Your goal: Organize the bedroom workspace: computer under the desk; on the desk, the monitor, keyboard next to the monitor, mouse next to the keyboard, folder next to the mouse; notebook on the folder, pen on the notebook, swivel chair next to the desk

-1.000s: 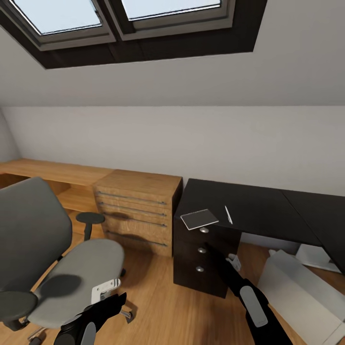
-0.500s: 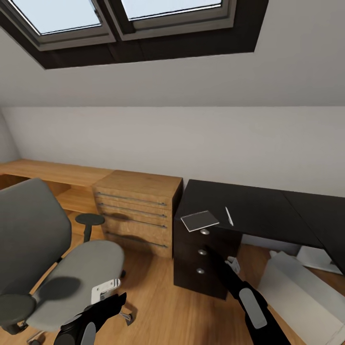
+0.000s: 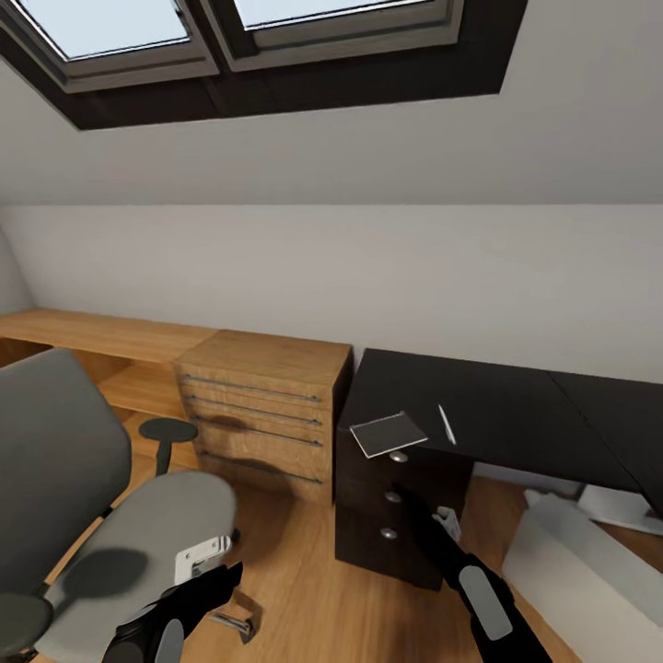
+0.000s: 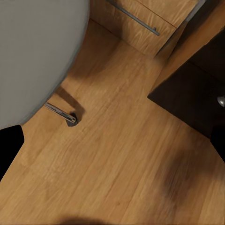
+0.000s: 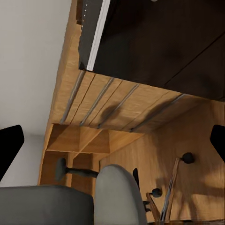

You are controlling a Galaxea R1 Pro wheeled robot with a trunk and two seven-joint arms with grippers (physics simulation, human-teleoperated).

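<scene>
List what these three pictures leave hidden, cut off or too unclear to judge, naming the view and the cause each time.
- Swivel chair: head view, base and left side cut off by the frame.
- Desk: head view, right wing runs off the edge.
- Computer: head view, partly under the desk, cut by the frame.
- Left pincer: head view, too small to judge open or shut.
- Right pincer: the same.

No text, label, brand, number or sign can be read in any view. The notebook point(image 3: 389, 434) shows a plain dark cover, the pen point(image 3: 447, 424) is bare white, and the fronts of the desk point(image 3: 479, 405) drawers and of the wooden drawer unit point(image 3: 262, 405) carry only handles and knobs, with no lettering on them.
</scene>
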